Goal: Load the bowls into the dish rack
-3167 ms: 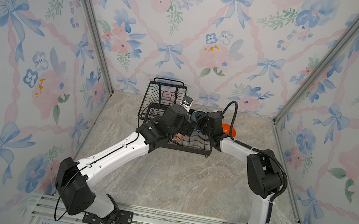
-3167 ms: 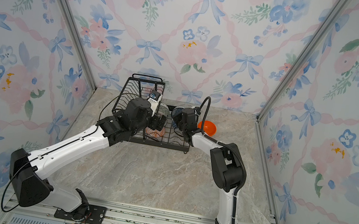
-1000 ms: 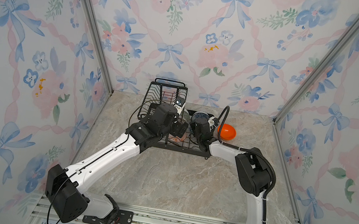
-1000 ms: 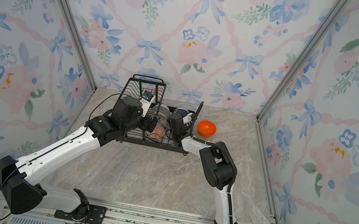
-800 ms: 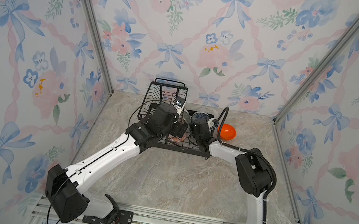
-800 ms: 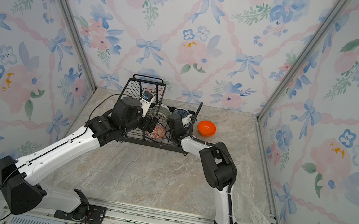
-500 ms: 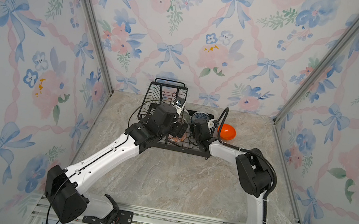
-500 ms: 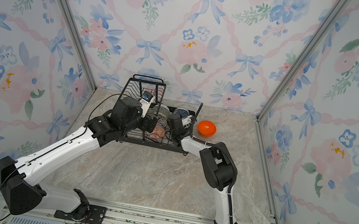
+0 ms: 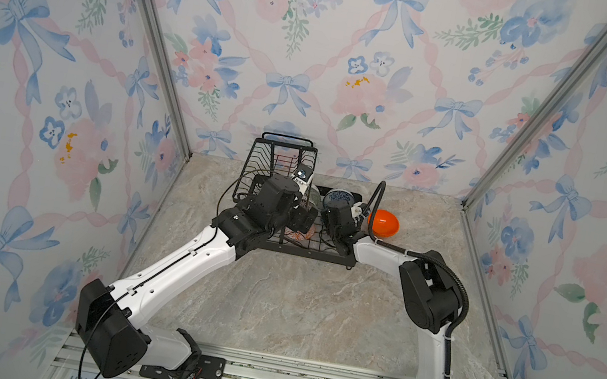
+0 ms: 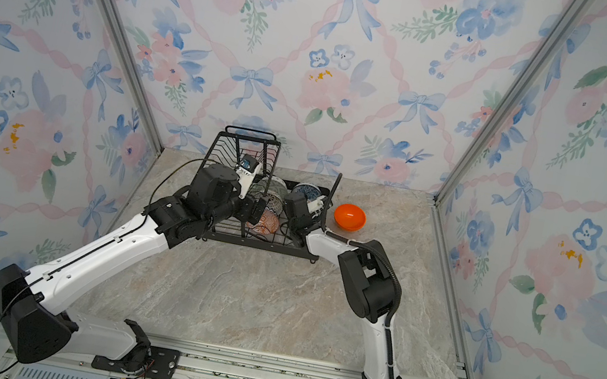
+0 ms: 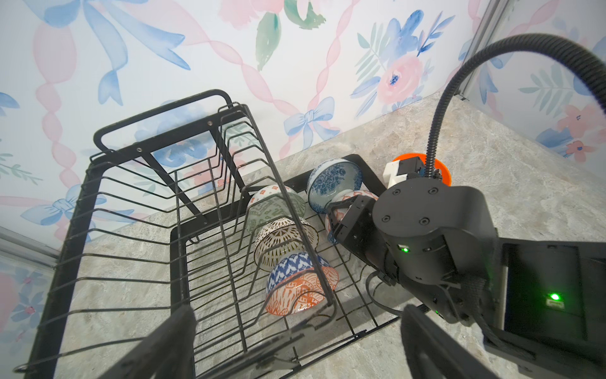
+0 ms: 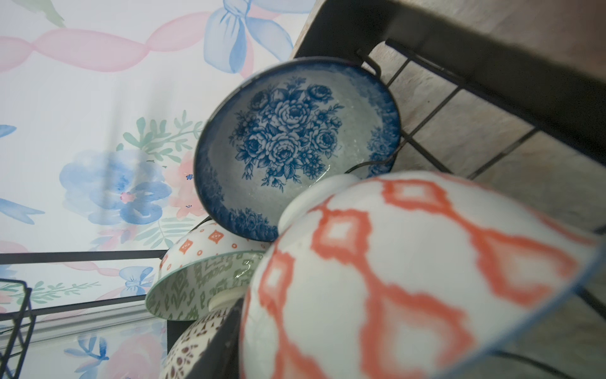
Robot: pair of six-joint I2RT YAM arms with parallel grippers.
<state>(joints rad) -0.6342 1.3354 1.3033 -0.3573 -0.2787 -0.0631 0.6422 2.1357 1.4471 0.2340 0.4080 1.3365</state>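
Lowered vs. earlier, R gripper [image 11: 341,215] now sits deeper in dish rack [image 9: 307,252], uncovering plain orange bowl [image 10: 349,216] on table [image 9: 292,315] just right of rack. Orange-and-white bowl [image 12: 410,279] leans on edge in lower tray, right beside blue floral bowl [image 12: 295,147]. Can't tell whether R fingers still pinch it. L gripper [image 11: 298,310] hangs wide open, empty, above rack. Best: let bowl settle into a slot, then back out straight w/o nudging neighbours.

Tight over the rack, open table in front.
I see 5 bowls [image 11: 285,242] packed in the dish rack's [image 10: 262,246] lower tray [image 9: 307,253], the right arm [image 11: 426,229] and its cable [image 11: 434,131] crowding them from the right, the upper basket [image 9: 288,138] walling the left; the table [image 9: 294,303] in front and around the orange bowl [image 9: 383,222] lies open.
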